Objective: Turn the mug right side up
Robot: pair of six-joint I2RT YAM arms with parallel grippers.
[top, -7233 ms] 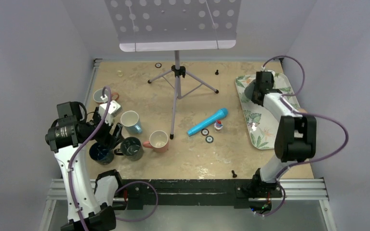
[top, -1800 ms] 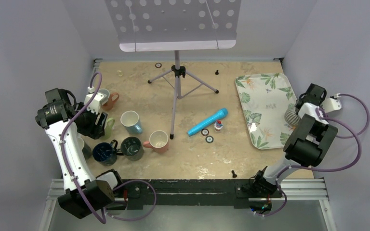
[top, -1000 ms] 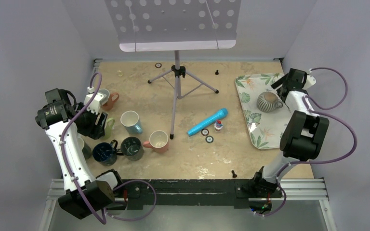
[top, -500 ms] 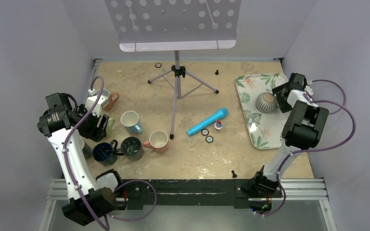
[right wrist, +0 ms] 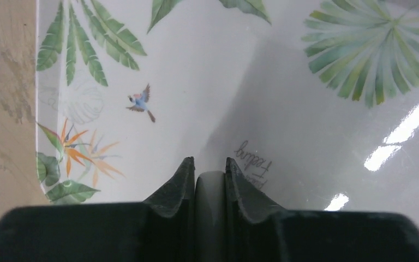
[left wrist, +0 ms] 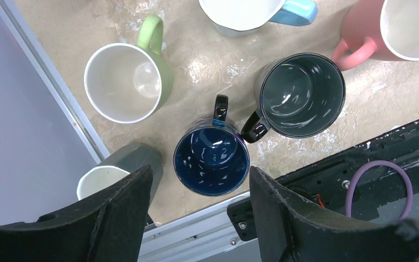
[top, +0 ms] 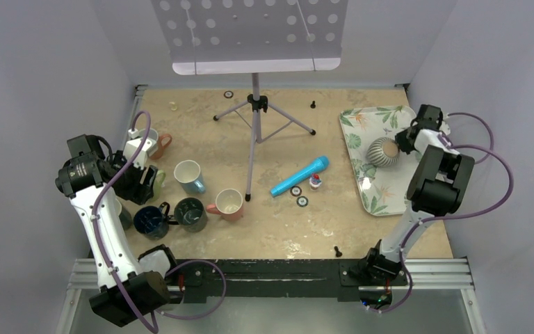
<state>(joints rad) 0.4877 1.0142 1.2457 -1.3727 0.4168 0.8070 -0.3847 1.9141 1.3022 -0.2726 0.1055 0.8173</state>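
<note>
From my seat I saw the ribbed grey mug [top: 382,152] lying on the leaf-printed tray [top: 361,132] at the right side of the counter [top: 285,229], its closed ribbed end turned toward the overhead camera and no opening showing. The right pincer [top: 405,142] met the mug's right flank. On the right wrist view its fingers [right wrist: 181,180] were clenched on a narrow grey strip [right wrist: 210,191] (the mug's handle, as far as I could tell), with the tray's bird and palm print below. The left pincer [left wrist: 199,177] hung released, jaws well apart and grasping nothing, above the cluster of upright mugs at the left. A dark blue mug [left wrist: 211,161] stood directly beneath it, a dark grey mug [left wrist: 300,95] just beside that, and a green mug [left wrist: 125,82] nearby.
</note>
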